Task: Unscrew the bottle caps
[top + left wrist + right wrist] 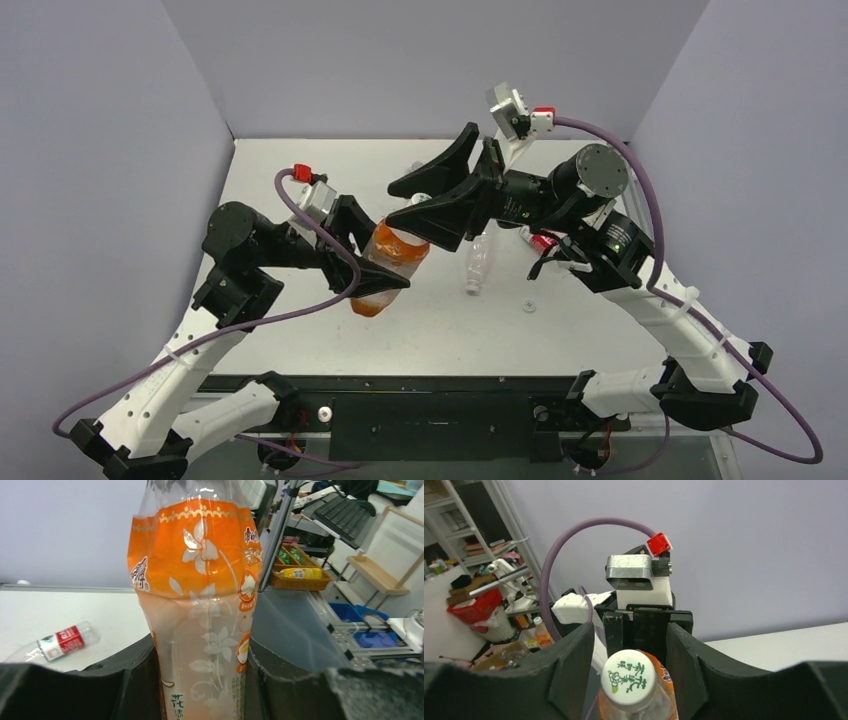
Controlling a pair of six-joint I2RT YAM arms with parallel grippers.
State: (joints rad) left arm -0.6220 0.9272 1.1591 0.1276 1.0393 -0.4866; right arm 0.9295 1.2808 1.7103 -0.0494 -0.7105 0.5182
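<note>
My left gripper is shut on the body of an orange-labelled bottle and holds it tilted above the table. In the left wrist view the bottle fills the gap between the fingers of my left gripper. Its whitish cap with green print shows in the right wrist view. My right gripper is open around that cap, with a gap on each side. In the top view the cap shows between the fingers of my right gripper.
A clear bottle lies on the white table right of centre. A small whitish round cap lies loose near it. Something red shows under the right arm. A red-labelled bottle lies on the table.
</note>
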